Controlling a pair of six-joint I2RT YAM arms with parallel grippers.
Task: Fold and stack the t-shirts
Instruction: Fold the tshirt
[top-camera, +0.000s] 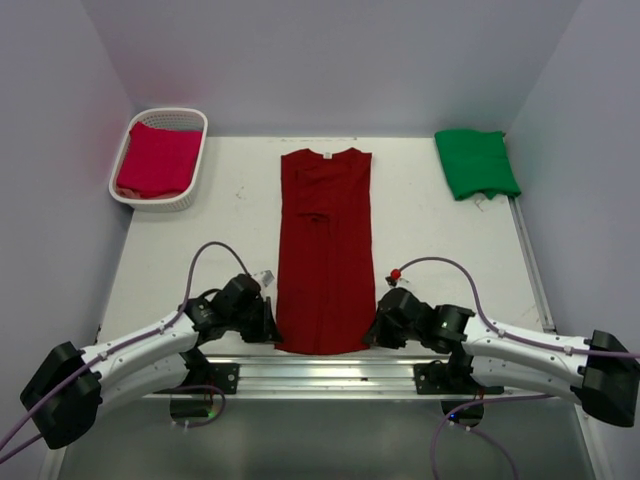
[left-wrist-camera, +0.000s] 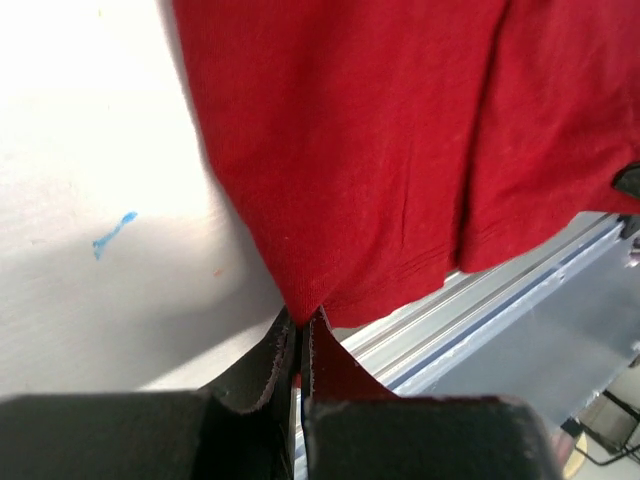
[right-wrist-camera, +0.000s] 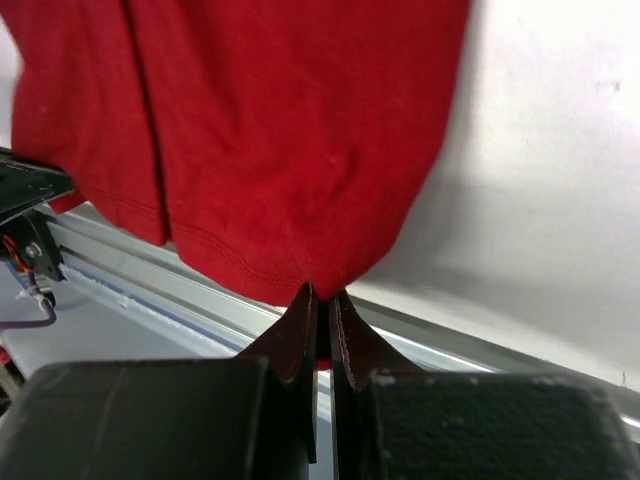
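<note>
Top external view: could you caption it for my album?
Left fingers and right fingers pinch the near hem corners of the maroon t-shirt on the table.

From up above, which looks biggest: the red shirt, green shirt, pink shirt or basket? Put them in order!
1. red shirt, spread out long
2. basket
3. green shirt and pink shirt: both folded and about alike, so no ranking between them.

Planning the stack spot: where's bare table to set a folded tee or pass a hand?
Bare table on the left between basket and maroon t-shirt, and on the right between that shirt and the green t-shirt. Crowded at the near edge, where left gripper and right gripper pinch the hem corners.
</note>
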